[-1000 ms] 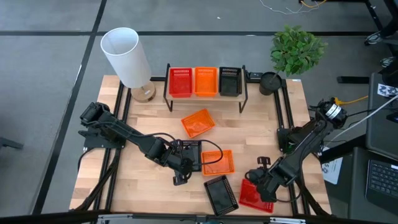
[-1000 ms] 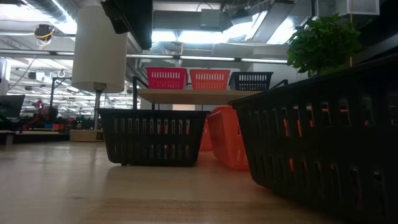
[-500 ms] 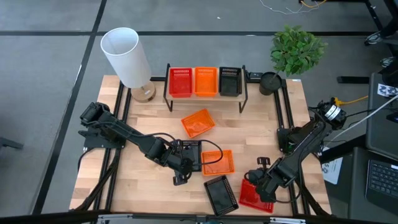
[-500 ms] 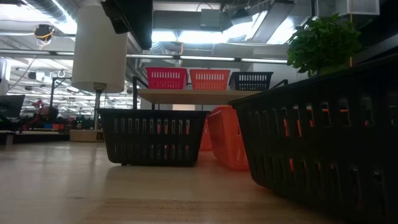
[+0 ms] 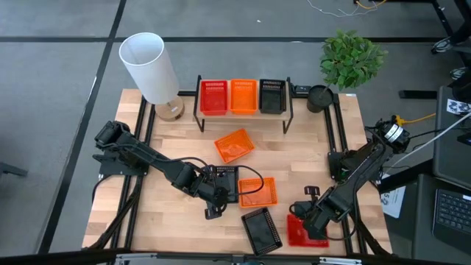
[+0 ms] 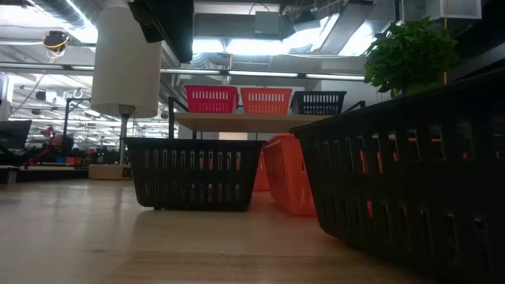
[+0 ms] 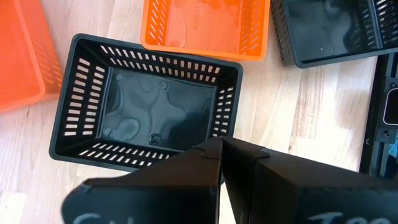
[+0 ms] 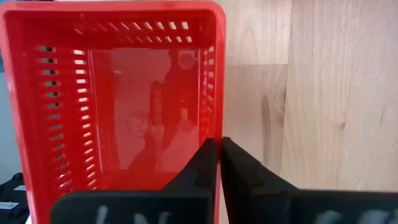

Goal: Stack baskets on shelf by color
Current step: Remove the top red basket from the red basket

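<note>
The shelf (image 6: pixel 252 121) at the table's far edge carries a red, an orange and a black basket side by side. My left gripper (image 7: pixel 221 148) is shut above a black basket (image 7: pixel 149 106) in the middle of the table. Near the table's front right corner, my right gripper (image 8: pixel 219 144) is shut on a red basket (image 8: pixel 124 93). A loose orange basket (image 5: pixel 234 145) lies in front of the shelf. Another orange basket (image 5: pixel 259 191) and another black basket (image 5: pixel 261 230) lie between the two grippers. My left gripper has nothing between its two fingers, which hang clear above the black basket's rim. The fingers slant down towards it from the table's left near side. The basket stands upright, mouth up, with its bottom on the table. My right gripper pinches one long side wall of the red basket (image 8: pixel 214 118), with one finger inside the basket and one outside. The fingers point almost straight down onto the rim. The basket is upright, mouth up, on the table.
A white lamp (image 5: pixel 151 66) stands at the far left corner and a potted plant (image 5: pixel 352 59) at the far right. Bare wood shows along the table's left side (image 5: pixel 147 213) and between the shelf and the right arm (image 5: pixel 309 154).
My right gripper has shut on the red basket's side wall without moving away, and the basket has shifted a little under it. The left arm and the black basket have kept still.
</note>
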Controlling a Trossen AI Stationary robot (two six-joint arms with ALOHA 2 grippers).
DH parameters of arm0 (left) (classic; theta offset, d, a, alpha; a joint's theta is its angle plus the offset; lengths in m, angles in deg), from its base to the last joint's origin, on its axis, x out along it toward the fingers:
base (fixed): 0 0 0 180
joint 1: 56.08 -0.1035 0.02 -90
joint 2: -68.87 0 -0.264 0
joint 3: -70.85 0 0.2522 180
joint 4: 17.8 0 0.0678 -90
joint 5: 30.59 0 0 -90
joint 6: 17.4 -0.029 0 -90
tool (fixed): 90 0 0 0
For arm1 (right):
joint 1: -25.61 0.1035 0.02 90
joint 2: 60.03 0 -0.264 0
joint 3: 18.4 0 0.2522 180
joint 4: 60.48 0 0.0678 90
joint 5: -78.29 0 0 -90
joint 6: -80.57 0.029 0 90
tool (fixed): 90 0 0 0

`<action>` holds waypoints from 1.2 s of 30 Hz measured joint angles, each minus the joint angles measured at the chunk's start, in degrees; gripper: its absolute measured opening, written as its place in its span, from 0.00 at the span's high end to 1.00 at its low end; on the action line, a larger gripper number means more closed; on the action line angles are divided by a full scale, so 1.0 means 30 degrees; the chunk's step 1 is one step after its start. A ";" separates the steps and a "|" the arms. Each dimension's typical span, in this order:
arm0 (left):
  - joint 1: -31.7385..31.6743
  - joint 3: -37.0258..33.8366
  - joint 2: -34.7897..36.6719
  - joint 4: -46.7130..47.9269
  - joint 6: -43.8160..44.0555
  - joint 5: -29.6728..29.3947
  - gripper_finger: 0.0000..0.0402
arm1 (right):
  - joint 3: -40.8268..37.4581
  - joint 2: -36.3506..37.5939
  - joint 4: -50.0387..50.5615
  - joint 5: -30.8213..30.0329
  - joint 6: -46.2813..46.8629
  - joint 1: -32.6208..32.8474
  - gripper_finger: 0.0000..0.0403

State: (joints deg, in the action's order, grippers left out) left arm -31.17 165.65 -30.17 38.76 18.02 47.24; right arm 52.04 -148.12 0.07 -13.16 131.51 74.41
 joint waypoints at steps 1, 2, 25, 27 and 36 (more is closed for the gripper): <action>0.0000 0.0000 0.0000 0.0000 0.0000 0.0001 1.00 | 0.0002 0.0000 -0.0012 0.0014 0.0000 0.0000 0.98; 0.0000 0.0000 0.0000 0.0005 0.0000 -0.0004 1.00 | 0.0057 0.0000 0.0037 0.0021 -0.0007 0.0000 0.99; 0.0000 0.0000 0.0000 0.0005 -0.0022 -0.0004 1.00 | 0.2951 0.0007 0.3170 -0.1803 -0.0845 -0.0233 1.00; 0.0000 0.0000 0.0000 0.0010 -0.0029 -0.0009 1.00 | 0.2953 -0.0040 0.3226 -0.2591 -0.0850 -0.0233 1.00; 0.0006 -0.0003 0.0000 0.0075 -0.0029 -0.0026 1.00 | 0.2593 -0.0770 0.4230 -0.5584 -0.0746 -0.0360 1.00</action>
State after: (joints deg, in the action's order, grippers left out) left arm -31.15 165.64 -30.17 38.98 17.93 47.16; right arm 59.82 -150.43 12.76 -29.91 129.27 73.33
